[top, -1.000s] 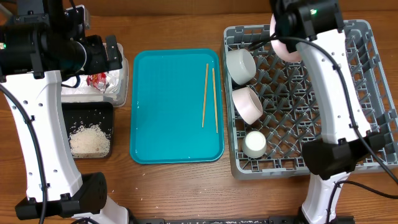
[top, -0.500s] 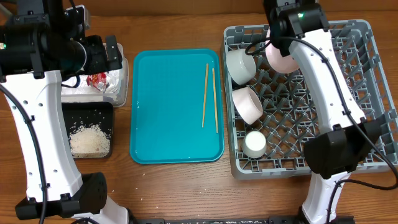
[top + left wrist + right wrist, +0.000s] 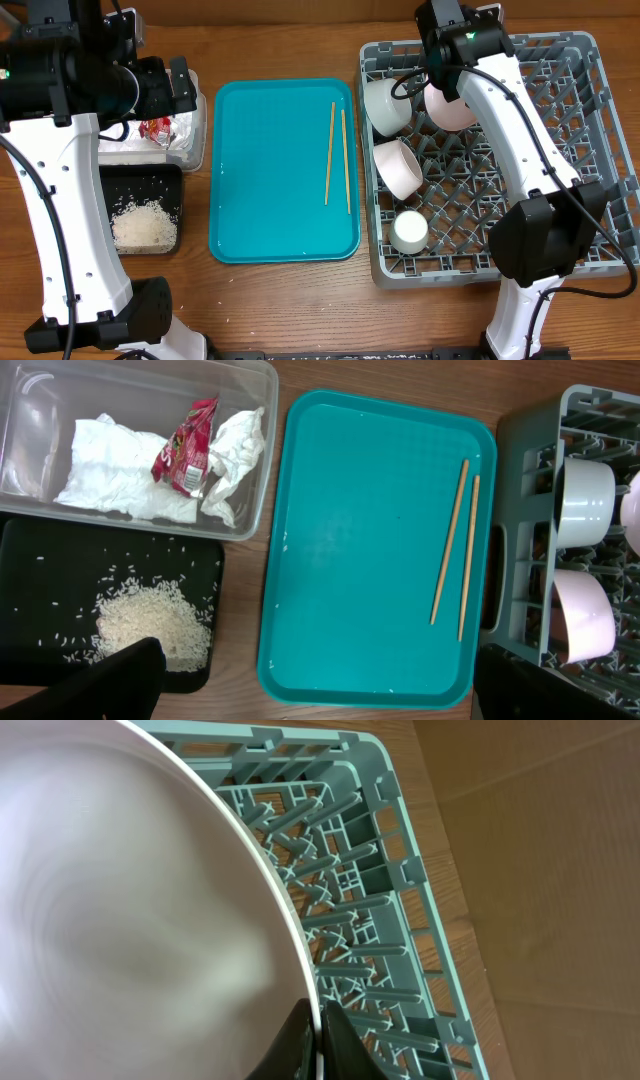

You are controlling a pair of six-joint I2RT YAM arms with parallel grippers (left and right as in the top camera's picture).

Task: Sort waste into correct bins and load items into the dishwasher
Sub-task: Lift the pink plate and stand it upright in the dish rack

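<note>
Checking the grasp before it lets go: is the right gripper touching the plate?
Touching. The right wrist view shows the right gripper pinching the plate by its rim.

You are looking down at a robot lab setup, not a real kitchen: a white left arm (image 3: 60,200) and right arm (image 3: 525,140) stand at a plain wooden desk (image 3: 290,310), where a grey dish rack (image 3: 590,150) and a teal tray (image 3: 270,170) stage a mock dish-clearing station.

Overhead and left wrist views both look down on teal tray (image 3: 270,170).
</note>
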